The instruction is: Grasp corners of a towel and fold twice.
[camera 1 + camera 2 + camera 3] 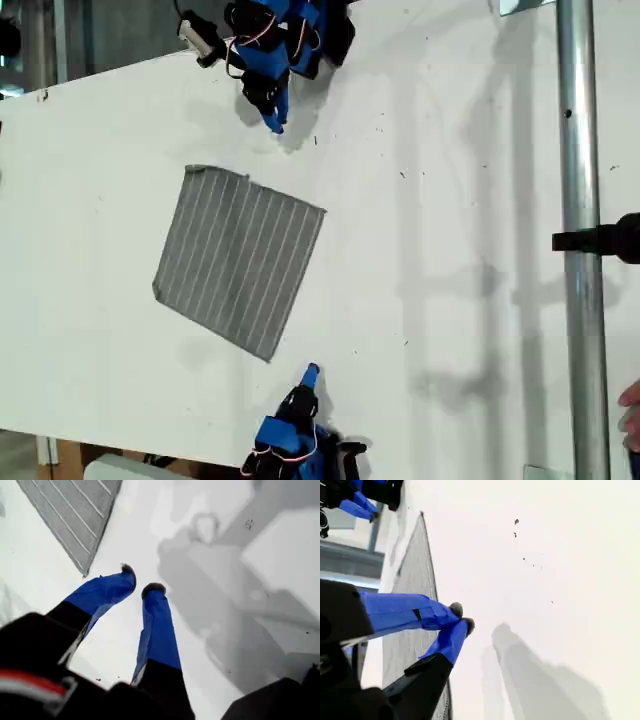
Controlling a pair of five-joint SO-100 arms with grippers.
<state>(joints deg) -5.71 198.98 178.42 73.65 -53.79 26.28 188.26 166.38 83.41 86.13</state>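
Towel (pixel 240 258) laid flat, unfolded, mid-bench (pixel 450 200). First gripper (pixel 138 582) slightly parted, empty, near towel corner (pixel 85 572). Second gripper (pixel 462 617) closed, empty; towel partly hidden behind it.

1. This looks like a robotics lab or test bench, not a home: a plain white table (pixel 450 250) fills nearly the whole exterior view, bare apart from small dark specks.
2. Two small blue-and-black arms are mounted at the table's edges, one at the top of the exterior view (pixel 285 45) and one at the bottom (pixel 295 435), both with exposed red and white wiring.
3. A metal pole (pixel 580 250) runs top to bottom along the exterior view's right, with a black clamp (pixel 605 240) fixed on it, like a camera or rig stand.
4. A grey striped towel (pixel 240 260) lies flat as the lone test piece.
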